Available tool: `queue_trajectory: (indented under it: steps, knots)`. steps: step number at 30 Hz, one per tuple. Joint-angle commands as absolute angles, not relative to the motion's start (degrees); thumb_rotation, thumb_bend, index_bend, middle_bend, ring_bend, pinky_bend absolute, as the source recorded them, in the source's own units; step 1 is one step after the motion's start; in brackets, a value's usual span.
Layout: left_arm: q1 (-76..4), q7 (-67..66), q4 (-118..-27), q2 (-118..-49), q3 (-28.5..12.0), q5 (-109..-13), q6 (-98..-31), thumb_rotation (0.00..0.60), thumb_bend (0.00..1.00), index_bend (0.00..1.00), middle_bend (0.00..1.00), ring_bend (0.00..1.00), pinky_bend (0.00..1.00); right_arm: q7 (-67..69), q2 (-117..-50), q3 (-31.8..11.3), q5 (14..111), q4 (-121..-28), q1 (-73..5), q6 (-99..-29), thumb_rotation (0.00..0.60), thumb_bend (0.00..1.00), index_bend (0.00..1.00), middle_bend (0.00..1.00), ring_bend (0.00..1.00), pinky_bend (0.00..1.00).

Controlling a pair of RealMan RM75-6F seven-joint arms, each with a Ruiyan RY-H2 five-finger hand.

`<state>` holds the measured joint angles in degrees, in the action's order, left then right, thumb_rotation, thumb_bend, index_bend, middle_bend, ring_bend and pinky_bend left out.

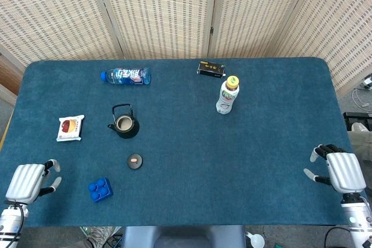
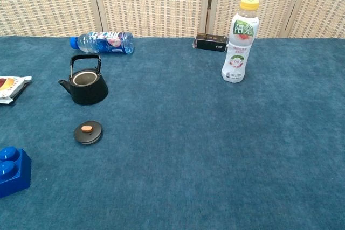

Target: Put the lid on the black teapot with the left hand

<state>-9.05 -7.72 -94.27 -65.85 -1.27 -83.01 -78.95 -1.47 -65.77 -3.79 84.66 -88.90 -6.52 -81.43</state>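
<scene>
lid (image 2: 88, 132) lies just in front of teapot (image 2: 84, 86) | small, light, hard, maybe slippery; pinch orange knob | left hand (image 1: 30, 182) empty, fingers loosely apart

On the blue table (image 1: 244, 161) the black teapot (image 1: 124, 124) stands upright with its top open and its handle raised. The lid (image 1: 135, 161) lies flat just in front of it, apart from it. A blue block (image 1: 100, 189) is near the front edge, and a snack packet (image 1: 70, 128) lies left of the teapot. A water bottle (image 1: 126, 76) lies on its side at the back. A white bottle (image 1: 228, 95) stands upright beside a small black box (image 1: 210, 69). The left hand (image 1: 29, 182) and the right hand (image 1: 339, 170) hover at the front corners and hold nothing.
</scene>
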Motion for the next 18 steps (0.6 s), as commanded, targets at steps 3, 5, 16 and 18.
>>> queue_trajectory:
  steps: [3, 5, 16, 18]
  knots:
    - [-8.69, -7.66, -94.25, -65.79, -1.41, -82.46, -79.32, 0.6, 0.3, 0.53, 1.0, 0.93, 0.93, -1.76, -66.12, -3.18, 85.45, -88.93, -7.1, -80.32, 0.6, 0.15, 0.58, 0.5, 0.38, 0.5]
    - [-8.55, -7.66, -94.35, -65.68, -1.52, -82.2, -79.49, 0.6, 0.29, 0.53, 1.0, 0.93, 0.93, -1.63, -66.21, -2.92, 85.63, -88.9, -7.32, -79.76, 0.6, 0.15, 0.58, 0.5, 0.38, 0.5]
    - [-8.87, -7.36, -94.22, -65.98, -1.02, -83.27, -78.85, 0.6, 0.29, 0.56, 1.0, 0.98, 0.98, -0.16, -65.57, -3.04, 86.11, -89.79, -7.17, -80.73, 0.6, 0.15, 0.58, 0.5, 0.38, 0.5]
    - [-9.13, -7.19, -94.82, -66.05, -1.13, -83.2, -78.46, 0.6, 0.3, 0.57, 1.0, 1.0, 1.0, 0.09, -65.08, -3.13, 86.38, -90.25, -6.83, -81.67, 0.6, 0.15, 0.58, 0.5, 0.38, 0.5]
